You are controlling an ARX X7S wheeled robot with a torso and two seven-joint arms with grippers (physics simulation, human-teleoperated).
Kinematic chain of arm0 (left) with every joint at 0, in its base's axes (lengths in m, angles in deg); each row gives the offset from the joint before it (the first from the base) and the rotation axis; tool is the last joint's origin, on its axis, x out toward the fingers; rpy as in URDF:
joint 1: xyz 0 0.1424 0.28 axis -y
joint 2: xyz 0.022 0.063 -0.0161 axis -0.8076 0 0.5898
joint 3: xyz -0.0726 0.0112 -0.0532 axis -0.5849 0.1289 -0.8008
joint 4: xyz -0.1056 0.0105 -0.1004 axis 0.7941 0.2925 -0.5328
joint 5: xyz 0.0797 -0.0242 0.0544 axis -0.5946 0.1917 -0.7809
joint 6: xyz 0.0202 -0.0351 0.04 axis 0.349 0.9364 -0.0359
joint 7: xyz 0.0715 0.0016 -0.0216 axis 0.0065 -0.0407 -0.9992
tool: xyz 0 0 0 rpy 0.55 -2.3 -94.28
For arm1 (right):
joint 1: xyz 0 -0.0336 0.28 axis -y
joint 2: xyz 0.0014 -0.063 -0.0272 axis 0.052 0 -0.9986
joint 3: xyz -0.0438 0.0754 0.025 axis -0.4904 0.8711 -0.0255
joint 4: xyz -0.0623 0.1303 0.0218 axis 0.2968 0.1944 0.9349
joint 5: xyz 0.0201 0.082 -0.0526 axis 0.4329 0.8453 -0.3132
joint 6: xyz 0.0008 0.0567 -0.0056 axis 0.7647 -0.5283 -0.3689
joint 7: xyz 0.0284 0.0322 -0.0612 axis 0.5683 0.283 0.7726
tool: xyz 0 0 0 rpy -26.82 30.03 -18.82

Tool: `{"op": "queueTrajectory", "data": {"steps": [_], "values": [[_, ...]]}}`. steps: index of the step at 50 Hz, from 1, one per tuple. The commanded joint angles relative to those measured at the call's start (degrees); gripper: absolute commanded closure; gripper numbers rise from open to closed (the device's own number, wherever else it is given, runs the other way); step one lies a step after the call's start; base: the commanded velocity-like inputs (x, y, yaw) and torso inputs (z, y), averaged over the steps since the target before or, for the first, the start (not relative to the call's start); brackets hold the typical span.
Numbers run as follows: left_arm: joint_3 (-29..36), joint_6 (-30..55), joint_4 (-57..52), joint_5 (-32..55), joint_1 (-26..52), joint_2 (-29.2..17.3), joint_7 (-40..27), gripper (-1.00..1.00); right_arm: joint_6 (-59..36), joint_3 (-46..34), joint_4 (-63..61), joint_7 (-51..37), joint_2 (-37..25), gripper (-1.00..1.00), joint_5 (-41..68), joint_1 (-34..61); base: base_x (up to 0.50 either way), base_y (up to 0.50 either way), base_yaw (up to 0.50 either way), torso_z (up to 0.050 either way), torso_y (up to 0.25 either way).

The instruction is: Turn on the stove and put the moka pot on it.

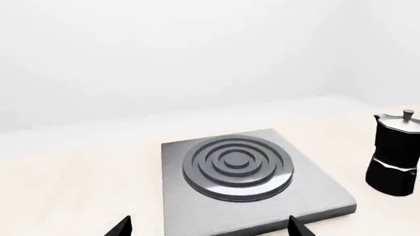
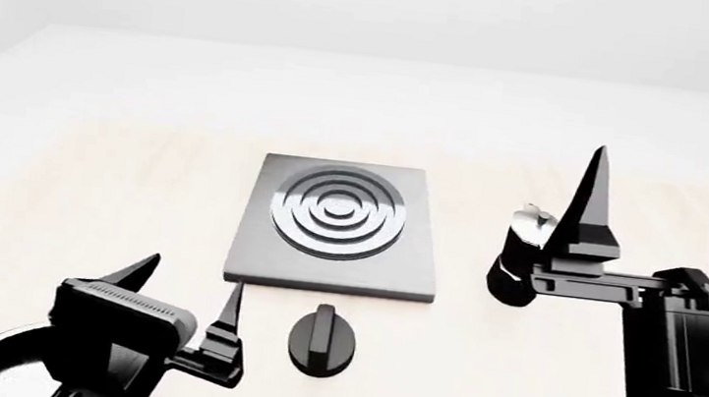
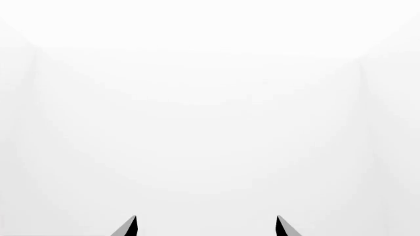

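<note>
Here the left gripper [image 2: 184, 311] hovered wide open just beside the knob [image 2: 323, 339], the right gripper [image 2: 664, 206] empty and spread; the moka pot [image 2: 520, 257] stood beside the stove [image 2: 336, 226]. Centring the jaws over the knob's ridge looked advisable.

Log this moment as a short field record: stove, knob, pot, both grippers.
stove: flat square dark-grey metal plate with raised silver rings, nothing on it
knob: small round black knob, on the table in front of the plate
pot: black moka pot with silver top, upright on the table beside the plate
left gripper: open, empty, near the knob
right gripper: open, empty, raised
</note>
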Motion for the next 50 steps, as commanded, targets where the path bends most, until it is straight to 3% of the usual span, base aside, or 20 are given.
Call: {"op": "queueTrajectory", "data": {"steps": [1, 50], "values": [[1.0, 0.1, 3.5, 3.3, -0.3, 2.1, 3.7, -1.0, 0.2, -0.4, 0.2, -0.1, -0.1, -1.0, -0.1, -0.1, 0.0, 0.0, 0.0, 0.0, 0.0], [6.7, 4.1, 14.8, 6.7, 1.7, 10.9, 16.6, -1.0, 0.2, -0.7, -0.2, -1.1, -1.1, -1.0, 0.9, 0.1, 0.0, 0.0, 0.0, 0.0, 0.0]]}}
